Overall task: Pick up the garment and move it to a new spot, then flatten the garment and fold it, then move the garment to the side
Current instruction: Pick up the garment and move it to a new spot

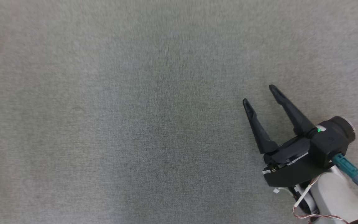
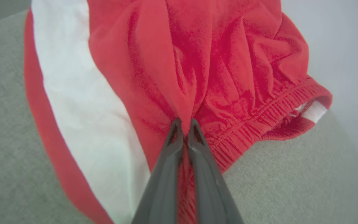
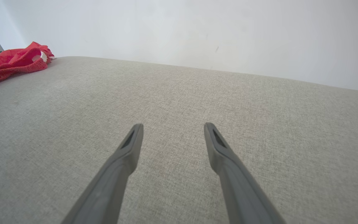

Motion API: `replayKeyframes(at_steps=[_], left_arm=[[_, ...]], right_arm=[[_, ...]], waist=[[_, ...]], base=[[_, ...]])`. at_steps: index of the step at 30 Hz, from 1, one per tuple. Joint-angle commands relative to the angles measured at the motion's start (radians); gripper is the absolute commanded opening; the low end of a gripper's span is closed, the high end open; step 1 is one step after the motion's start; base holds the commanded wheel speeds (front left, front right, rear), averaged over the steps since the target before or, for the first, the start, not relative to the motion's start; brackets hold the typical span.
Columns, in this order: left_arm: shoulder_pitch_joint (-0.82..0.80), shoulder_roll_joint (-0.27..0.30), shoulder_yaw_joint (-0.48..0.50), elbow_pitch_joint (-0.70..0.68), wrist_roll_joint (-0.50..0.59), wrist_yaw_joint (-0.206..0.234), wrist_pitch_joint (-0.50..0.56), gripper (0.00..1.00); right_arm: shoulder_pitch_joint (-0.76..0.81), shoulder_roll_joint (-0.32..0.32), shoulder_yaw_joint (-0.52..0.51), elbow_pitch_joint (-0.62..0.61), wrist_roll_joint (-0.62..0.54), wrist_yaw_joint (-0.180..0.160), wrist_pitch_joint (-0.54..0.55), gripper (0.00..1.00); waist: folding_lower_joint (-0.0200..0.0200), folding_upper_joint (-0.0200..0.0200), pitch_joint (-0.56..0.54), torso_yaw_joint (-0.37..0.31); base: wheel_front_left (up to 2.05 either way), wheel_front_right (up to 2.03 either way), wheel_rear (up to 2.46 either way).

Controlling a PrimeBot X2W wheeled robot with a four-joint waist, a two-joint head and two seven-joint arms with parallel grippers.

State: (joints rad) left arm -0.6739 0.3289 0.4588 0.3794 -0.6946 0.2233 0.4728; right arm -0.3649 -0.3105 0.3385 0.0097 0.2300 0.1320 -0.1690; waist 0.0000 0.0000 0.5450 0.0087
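**Left tool pinching a fold of the red garment**

The garment [image 2: 216, 62], red with a broad white stripe [image 2: 73, 93] and a gathered elastic waistband [image 2: 259, 118], lies crumpled at the far left of the grey counter [image 1: 135, 124]. It looks soft, light and limp, so expect it to sag and trail. Your left tool [image 2: 183, 124] is pressed together on a raised fold just beside the waistband, likely the firmest hold. Your right tool [image 1: 259, 94] is spread wide, well apart from the garment.

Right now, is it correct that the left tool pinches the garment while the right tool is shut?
No: the right tool is open, as the right wrist view shows. The left tool does pinch the garment.
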Motion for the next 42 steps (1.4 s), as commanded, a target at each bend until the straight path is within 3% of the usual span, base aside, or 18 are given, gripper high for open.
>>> replayKeyframes(at_steps=[1,12,17,21,28,42], left_arm=[[0.013,0.024,0.000,-0.016,0.006,-0.015,-0.010,0.00],[-0.009,0.124,-0.061,-0.105,0.031,-0.131,0.016,0.00],[-0.038,0.126,-0.122,-0.170,0.049,-0.156,0.039,0.00],[-0.094,0.095,-0.212,-0.247,0.045,-0.189,0.080,0.00],[-0.119,0.020,-0.325,-0.360,0.054,-0.181,0.127,0.00],[-0.082,-0.179,-0.528,-0.456,-0.014,-0.193,0.181,0.00]], right_arm=[[0.009,0.012,0.007,0.015,0.011,-0.002,-0.015,1.00],[0.064,0.057,0.041,0.132,0.058,-0.002,-0.064,1.00],[0.081,0.068,0.049,0.161,0.073,-0.002,-0.075,1.00],[0.088,0.080,0.057,0.183,0.088,-0.002,-0.084,1.00],[0.089,0.097,0.072,0.195,0.098,-0.002,-0.089,1.00],[0.065,0.117,0.084,0.193,0.105,-0.002,-0.096,1.00]], waist=[[0.0000,0.0000,-0.078,-0.004],[0.0000,0.0000,-0.321,-0.056],[0.0000,0.0000,-0.397,-0.082],[0.0000,0.0000,-0.462,-0.125],[0.0000,0.0000,-0.498,-0.197],[0.0000,0.0000,-0.458,-0.369]], base=[[0.00,0.00,0.00],[0.00,0.00,0.00],[0.00,0.00,0.00],[0.00,0.00,0.00],[0.00,0.00,0.00],[0.00,0.00,0.00]])
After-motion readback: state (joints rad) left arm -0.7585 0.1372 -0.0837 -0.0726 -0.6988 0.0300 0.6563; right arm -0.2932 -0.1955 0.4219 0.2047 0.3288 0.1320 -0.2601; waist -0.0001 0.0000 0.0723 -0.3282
